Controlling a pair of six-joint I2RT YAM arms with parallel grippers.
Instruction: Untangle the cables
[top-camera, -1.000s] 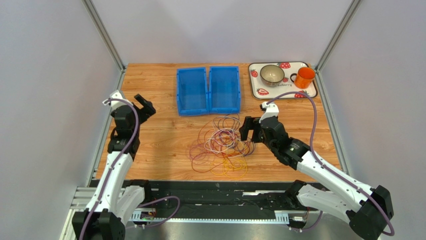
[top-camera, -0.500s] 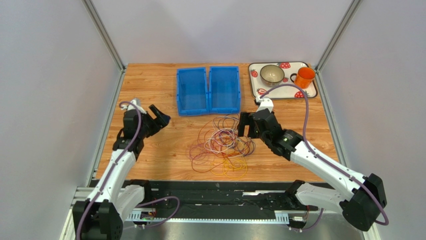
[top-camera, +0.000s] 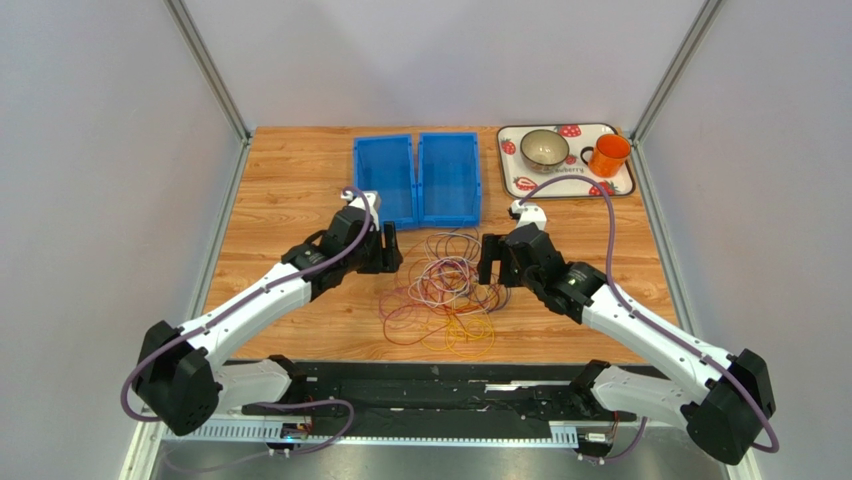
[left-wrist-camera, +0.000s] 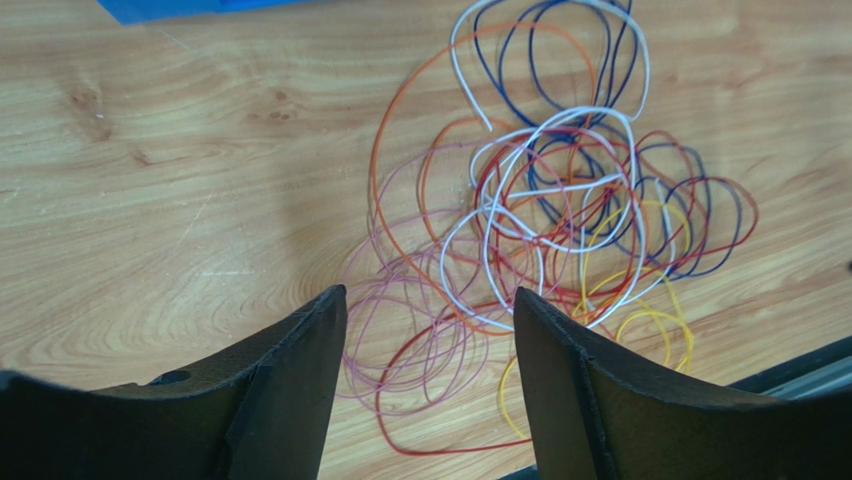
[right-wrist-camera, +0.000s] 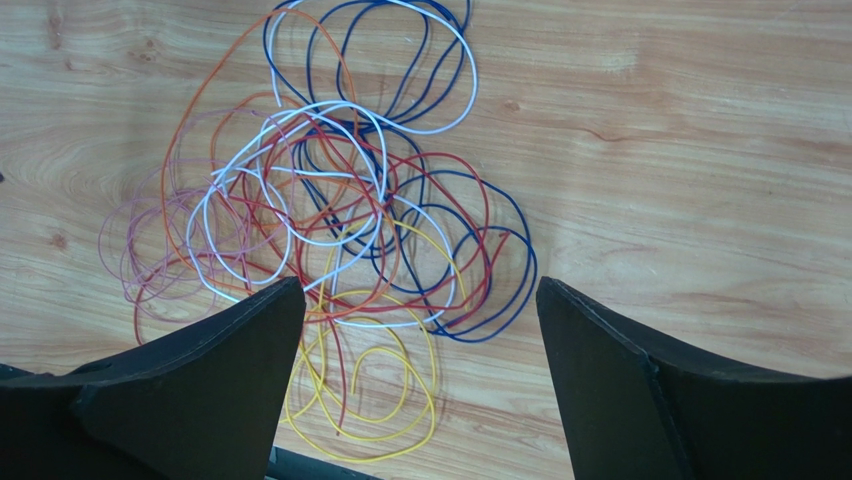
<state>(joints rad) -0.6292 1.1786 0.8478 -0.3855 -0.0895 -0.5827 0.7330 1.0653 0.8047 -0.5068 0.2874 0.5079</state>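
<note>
The cables (top-camera: 445, 292) lie in one tangled heap of loose loops on the wooden table: red, white, pink, orange, yellow and dark blue wires. They show in the left wrist view (left-wrist-camera: 540, 220) and in the right wrist view (right-wrist-camera: 340, 230). My left gripper (top-camera: 388, 248) is open and empty, hovering just left of the heap; the pink and red loops show between its jaws (left-wrist-camera: 430, 320). My right gripper (top-camera: 492, 258) is open and empty at the heap's right edge, above the yellow and blue loops (right-wrist-camera: 420, 300).
Two blue bins (top-camera: 416, 180) stand side by side just behind the heap. A strawberry-print tray (top-camera: 516, 183) at the back right holds a bowl (top-camera: 544, 148) and an orange mug (top-camera: 608, 154). A black rail (top-camera: 430, 385) runs along the near table edge.
My left arm has swung from the far left of the table in to the heap's left side, gripper still open. My right gripper has barely shifted.
</note>
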